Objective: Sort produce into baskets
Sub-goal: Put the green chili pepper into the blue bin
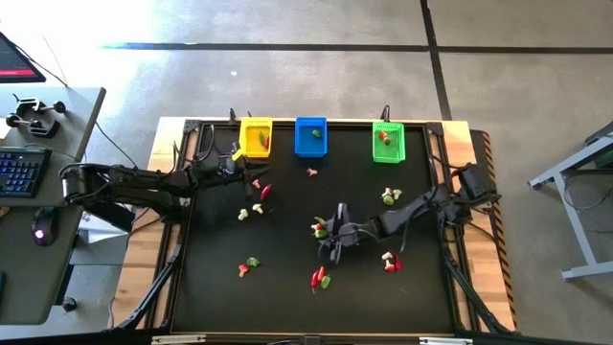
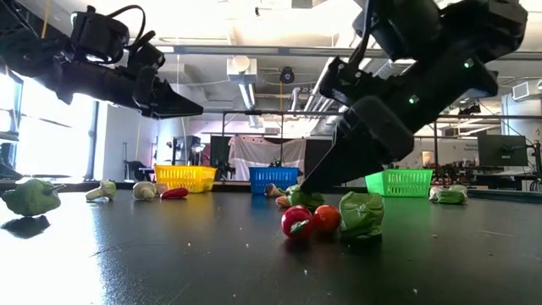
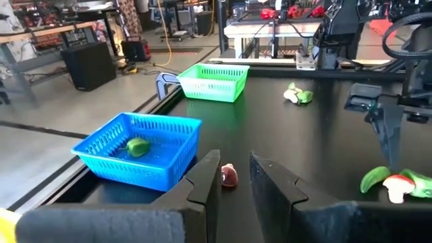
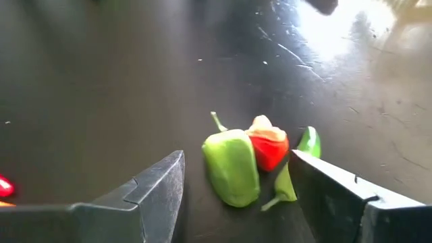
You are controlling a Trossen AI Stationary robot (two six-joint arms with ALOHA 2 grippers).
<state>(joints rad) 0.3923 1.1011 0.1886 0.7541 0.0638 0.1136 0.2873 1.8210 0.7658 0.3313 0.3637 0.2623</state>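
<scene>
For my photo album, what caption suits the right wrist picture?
Open right gripper poised around a green pepper, red mushroom and green chilli.

Grey concrete floor (image 1: 287, 77) all round, crossed by dark taped or jointed lines (image 1: 268, 46). Black tabletop (image 1: 287, 287) sits on a pale wooden board (image 1: 144, 249) whose edges show at both sides.

To one side, a grey desk (image 1: 38, 259) with a backlit keyboard (image 1: 19, 171) and a mouse (image 1: 40, 234). Opposite, a grey metal frame (image 1: 579, 182) stands on the floor.

Looking level across: open ceiling with ducts and pipework (image 2: 246, 80), strip lights, a pale cloth (image 2: 267, 157) hanging at the far wall, a monitor (image 2: 500, 151) on a distant bench. Strong daylight from a window (image 2: 47, 127) at the side. A black case (image 3: 91, 66) stands on the floor beyond.
</scene>
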